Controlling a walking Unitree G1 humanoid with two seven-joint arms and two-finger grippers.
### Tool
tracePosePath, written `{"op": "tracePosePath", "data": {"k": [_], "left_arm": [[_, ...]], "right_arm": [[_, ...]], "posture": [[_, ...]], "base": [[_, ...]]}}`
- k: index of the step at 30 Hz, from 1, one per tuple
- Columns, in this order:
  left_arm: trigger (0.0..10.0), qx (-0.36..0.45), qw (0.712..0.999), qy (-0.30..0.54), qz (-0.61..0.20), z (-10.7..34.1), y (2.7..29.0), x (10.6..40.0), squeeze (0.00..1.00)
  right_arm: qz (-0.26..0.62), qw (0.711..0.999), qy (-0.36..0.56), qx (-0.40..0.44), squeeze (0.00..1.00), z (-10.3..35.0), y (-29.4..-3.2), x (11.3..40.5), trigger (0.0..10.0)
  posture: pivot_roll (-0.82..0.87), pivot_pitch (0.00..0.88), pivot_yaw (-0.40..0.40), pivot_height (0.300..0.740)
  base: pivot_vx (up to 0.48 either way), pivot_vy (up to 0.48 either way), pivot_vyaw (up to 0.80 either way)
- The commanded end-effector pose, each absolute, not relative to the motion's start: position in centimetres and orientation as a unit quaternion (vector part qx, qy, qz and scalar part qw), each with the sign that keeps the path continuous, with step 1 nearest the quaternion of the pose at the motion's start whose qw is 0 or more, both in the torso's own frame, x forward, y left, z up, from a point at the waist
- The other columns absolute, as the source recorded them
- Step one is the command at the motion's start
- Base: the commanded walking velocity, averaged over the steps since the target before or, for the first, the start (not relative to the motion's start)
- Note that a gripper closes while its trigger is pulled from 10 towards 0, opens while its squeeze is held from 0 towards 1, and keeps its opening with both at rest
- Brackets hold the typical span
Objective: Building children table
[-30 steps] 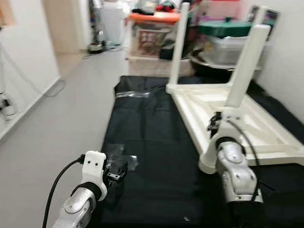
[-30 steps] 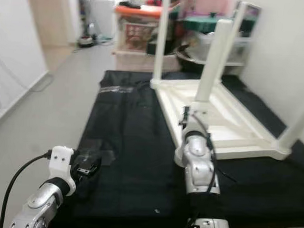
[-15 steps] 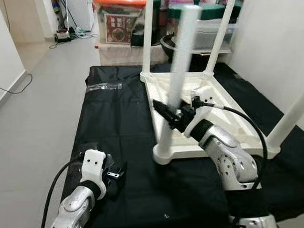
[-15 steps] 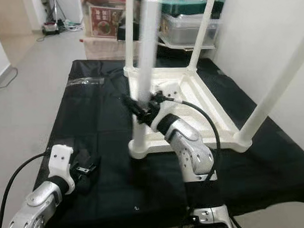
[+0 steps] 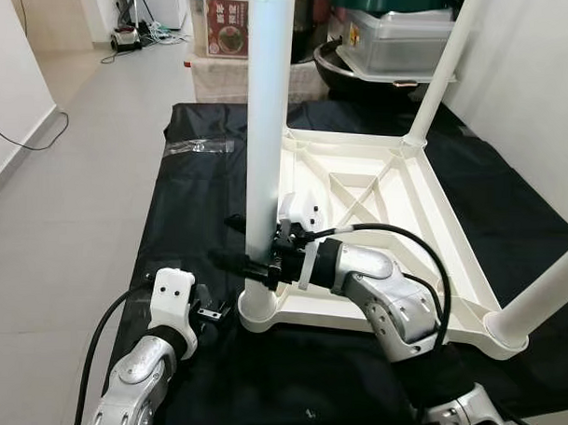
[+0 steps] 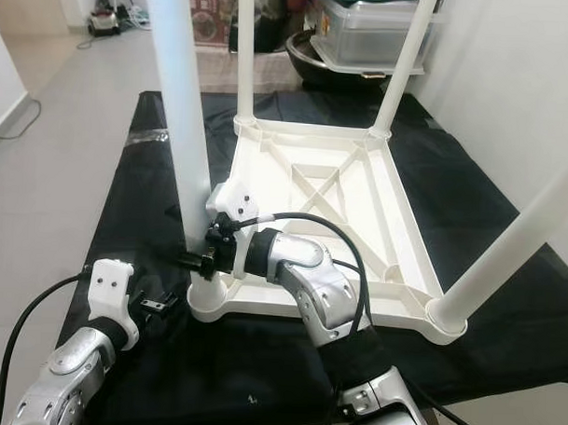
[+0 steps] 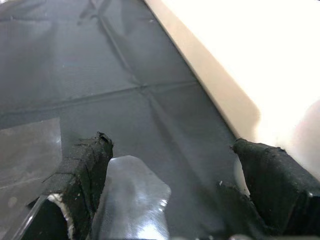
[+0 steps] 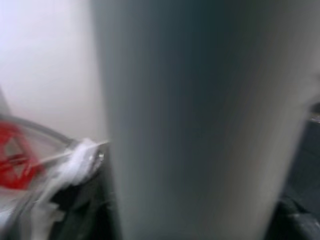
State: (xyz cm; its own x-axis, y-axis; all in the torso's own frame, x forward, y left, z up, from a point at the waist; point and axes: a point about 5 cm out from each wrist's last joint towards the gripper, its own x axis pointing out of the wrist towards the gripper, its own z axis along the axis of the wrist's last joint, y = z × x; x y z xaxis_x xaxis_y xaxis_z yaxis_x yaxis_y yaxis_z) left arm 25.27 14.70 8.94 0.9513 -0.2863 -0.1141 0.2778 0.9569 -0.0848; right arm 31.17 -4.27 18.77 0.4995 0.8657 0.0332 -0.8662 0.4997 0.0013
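A white children's table (image 5: pixel 378 192) lies upside down on a black mat (image 5: pixel 200 200) spread over a raised table top, with its legs pointing up. The near leg (image 5: pixel 266 128) stands upright at the table's front corner closest to the robot's left side, a far leg (image 5: pixel 443 73) rises at the back corner, another far leg (image 6: pixel 245 53) stands at the other back corner, and a fourth leg (image 5: pixel 542 296) leans out at the front right corner. The right hand (image 5: pixel 249 265) reaches across from the right arm (image 5: pixel 384 291) to the base of the near leg; its black fingers (image 5: pixel 228 260) sit on either side of the leg low down, closed around it, and the right wrist view has the pale leg (image 8: pixel 200 120) blurred and very close between them. The left hand (image 5: pixel 209 311) rests low over the mat just beside the table's front corner, near but apart from the leg's socket. In the left wrist view its fingers (image 7: pixel 80 170) are spread wide with nothing between them, above the dark mat and a clear plastic bag (image 7: pixel 130 200), with the table's white edge (image 7: pixel 220 95) alongside. Another clear plastic bag (image 5: pixel 200 145) lies on the mat farther off. Storage boxes (image 5: pixel 393 44) and other clutter stand beyond the mat against the wall.
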Motion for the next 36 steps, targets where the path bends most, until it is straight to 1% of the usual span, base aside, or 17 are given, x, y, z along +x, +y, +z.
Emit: {"op": "tracePosePath", "data": {"k": [1,2,3,4,5,8,12,13,14,15,16,17,18,19,20,29,36], "left_arm": [[10.0,-0.030,0.987,0.064,-0.144,9.0,14.7,25.2,0.00],[10.0,-0.030,0.987,0.064,-0.144,9.0,14.7,25.2,0.00],[10.0,-0.030,0.987,0.064,-0.144,9.0,14.7,25.2,0.00],[10.0,-0.029,0.987,0.064,-0.145,9.0,14.7,25.2,0.00],[10.0,-0.029,0.987,0.064,-0.145,9.0,14.7,25.2,0.00],[10.0,-0.029,0.987,0.067,-0.146,8.8,14.7,25.2,0.00],[10.0,-0.031,0.986,0.070,-0.149,8.6,14.6,25.1,0.00],[10.0,-0.031,0.985,0.071,-0.151,8.5,14.5,25.1,0.00],[10.0,-0.031,0.985,0.071,-0.151,8.5,14.5,25.1,0.00],[10.0,-0.032,0.985,0.072,-0.153,8.4,14.4,25.1,0.00],[10.0,-0.032,0.985,0.072,-0.153,8.4,14.4,25.1,0.00],[10.0,-0.032,0.985,0.072,-0.154,8.4,14.3,25.2,0.00],[10.0,-0.032,0.985,0.072,-0.154,8.4,14.3,25.2,0.00],[10.0,-0.031,0.985,0.072,-0.155,8.5,14.4,25.3,0.00],[10.0,-0.030,0.985,0.070,-0.153,8.6,14.6,25.3,0.00],[10.0,-0.030,0.987,0.071,-0.144,8.4,15.1,24.9,0.00],[10.0,-0.032,0.986,0.072,-0.150,8.5,14.6,24.9,0.00]], "right_arm": [[0.262,0.964,0.045,-0.002,0.00,17.1,-7.7,34.2,0.0],[0.157,0.985,0.071,-0.007,0.00,16.2,-9.4,34.9,0.0],[0.157,0.985,0.071,-0.007,0.00,16.2,-9.4,34.9,0.0],[0.034,0.994,0.105,-0.013,0.00,15.1,-12.2,35.0,0.0],[0.034,0.994,0.105,-0.013,0.00,15.1,-12.2,35.0,0.0],[-0.173,0.973,0.142,-0.050,0.00,12.9,-18.3,32.8,0.0],[-0.143,0.980,0.134,-0.032,0.00,12.8,-17.6,32.0,0.0],[-0.113,0.987,0.113,-0.011,0.69,13.4,-16.5,31.9,0.0],[-0.113,0.987,0.113,-0.011,0.69,13.4,-16.5,31.9,0.0],[-0.083,0.992,0.092,0.002,1.00,13.9,-15.4,32.1,0.0],[-0.083,0.992,0.092,0.002,1.00,13.9,-15.4,32.1,0.0],[-0.058,0.996,0.069,0.021,1.00,14.6,-14.6,32.5,1.6],[-0.058,0.996,0.069,0.021,1.00,14.6,-14.6,32.5,1.6],[-0.046,0.997,0.055,0.024,1.00,15.2,-13.9,33.0,4.5],[-0.028,0.998,0.043,0.030,1.00,15.9,-13.3,33.6,10.0],[0.032,0.998,-0.007,0.044,1.00,18.4,-12.0,33.7,10.0],[0.104,0.994,-0.027,0.013,1.00,18.3,-11.6,31.5,10.0]], "posture": [[0.03,0.000,-0.059,0.740],[0.03,0.000,-0.059,0.740],[0.03,0.000,-0.059,0.740],[0.02,0.000,-0.056,0.740],[0.02,0.000,-0.056,0.740],[0.01,0.000,-0.050,0.740],[-0.01,0.000,-0.036,0.740],[-0.01,0.000,-0.031,0.740],[-0.01,0.000,-0.031,0.740],[-0.01,0.000,-0.032,0.740],[-0.01,0.000,-0.032,0.740],[-0.01,0.000,-0.033,0.740],[-0.01,0.000,-0.033,0.740],[0.00,0.000,-0.039,0.740],[0.01,0.000,-0.047,0.740],[0.01,0.000,-0.055,0.740],[0.00,0.000,-0.042,0.740]], "base": [[0.000,0.000,0.00],[0.000,0.000,0.00],[0.000,0.000,0.00],[0.000,0.000,0.00],[0.000,0.000,0.00],[0.000,0.000,0.00],[0.000,0.000,0.00],[0.000,0.000,0.00],[0.000,0.000,0.00],[0.000,0.000,0.00],[0.000,0.000,0.00],[0.000,0.000,0.00],[0.000,0.000,0.00],[0.000,0.000,0.00],[0.000,0.000,0.00],[0.000,0.000,0.00],[0.000,0.000,0.00]]}}
